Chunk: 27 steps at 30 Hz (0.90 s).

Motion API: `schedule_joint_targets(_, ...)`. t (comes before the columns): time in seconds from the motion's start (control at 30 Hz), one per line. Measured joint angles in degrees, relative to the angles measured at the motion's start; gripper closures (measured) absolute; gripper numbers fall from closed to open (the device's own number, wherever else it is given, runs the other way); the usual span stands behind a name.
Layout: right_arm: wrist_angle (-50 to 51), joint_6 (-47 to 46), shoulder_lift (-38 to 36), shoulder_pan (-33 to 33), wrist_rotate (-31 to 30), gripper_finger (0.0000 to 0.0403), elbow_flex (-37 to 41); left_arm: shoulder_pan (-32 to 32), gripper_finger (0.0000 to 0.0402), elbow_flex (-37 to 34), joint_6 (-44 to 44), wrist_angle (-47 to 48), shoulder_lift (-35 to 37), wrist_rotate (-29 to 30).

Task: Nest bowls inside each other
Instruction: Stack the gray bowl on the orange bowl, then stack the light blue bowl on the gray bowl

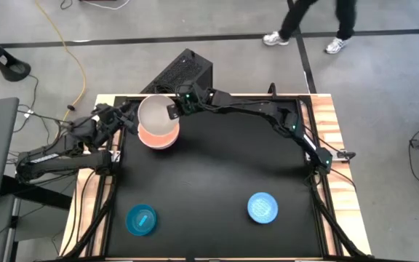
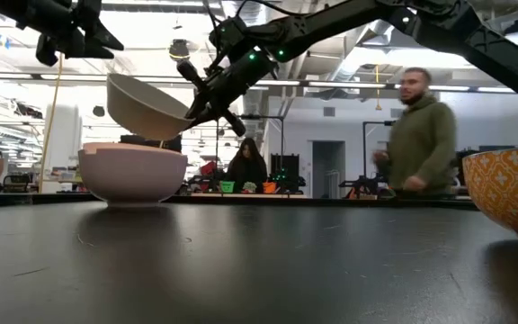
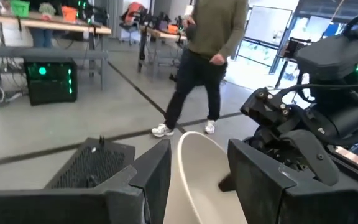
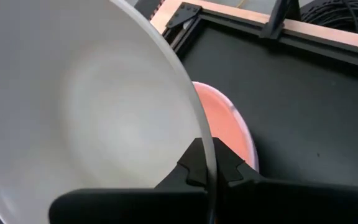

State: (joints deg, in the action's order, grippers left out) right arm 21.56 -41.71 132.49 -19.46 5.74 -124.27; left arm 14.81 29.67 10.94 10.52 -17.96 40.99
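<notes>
A cream bowl (image 1: 156, 115) hangs tilted over the table's far left part, with my right gripper (image 4: 208, 173) shut on its rim. Right under it a pink bowl (image 1: 160, 140) with a paler rim stands upright on the black table top (image 1: 217, 175). In the low view the cream bowl (image 2: 147, 108) hangs just above the pink bowl (image 2: 133, 173); whether they touch I cannot tell. My left gripper (image 3: 197, 180) is open at the cream bowl's left side, higher than its rim (image 3: 194, 155), which shows beyond and between the fingers. My right gripper pinches the cream bowl's rim (image 4: 205, 146) on the bowl's right side, one finger inside the bowl and one outside. The fingers come from the table's right, slanting down. The bowl is lifted and tilted, its opening turned up and toward the gripper.
A teal-blue bowl (image 1: 142, 220) stands near the front left, a light blue one (image 1: 262, 207) near the front right. At the low view's right edge stands a bowl with an orange patterned wall (image 2: 511, 193). A black box (image 1: 182, 73) sits behind the table. A person (image 2: 416, 135) walks beyond it.
</notes>
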Motion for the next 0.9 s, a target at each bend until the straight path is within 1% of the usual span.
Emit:
schedule_joint_targets(0.1, 0.2, 0.0, 0.0, 0.4, -0.2, 0.0392, 0.0, 0.0, 0.0253, 0.0, 1.7, 1.0, 0.0, -0.3)
schedule_joint_targets(0.23, 1.5, 0.3, 0.0, 1.2, -3.7, 0.0384, 0.0, 0.0, 0.0253, 0.0, 2.2, 1.1, 0.0, -2.0)
schedule_joint_targets(0.3, 1.3, 0.3, 0.0, 1.8, -5.2, 0.0377, 0.0, 0.0, 0.0253, 0.0, 2.3, 1.1, 0.0, -2.8)
schedule_joint_targets(0.4, 1.4, 1.4, 0.0, 2.3, -5.7, 0.0360, 0.0, 0.0, 0.0253, 0.0, 2.2, 1.3, 0.0, -3.2)
schedule_joint_targets(0.5, 1.8, 3.0, 0.0, 2.9, -5.7, 0.0336, 0.0, 0.0, 0.0253, 0.0, 2.6, 1.8, 0.0, -3.2)
schedule_joint_targets(0.67, 1.7, 3.1, 0.0, 3.0, -5.6, 0.0287, 0.0, 0.0, 0.0253, 0.0, 3.9, 2.9, 0.0, -3.6)
schedule_joint_targets(0.9, 1.8, 3.2, 0.0, 1.7, -2.1, 0.0201, 0.0, 0.0, 0.0253, 0.0, 5.4, 4.1, 0.0, -6.1)
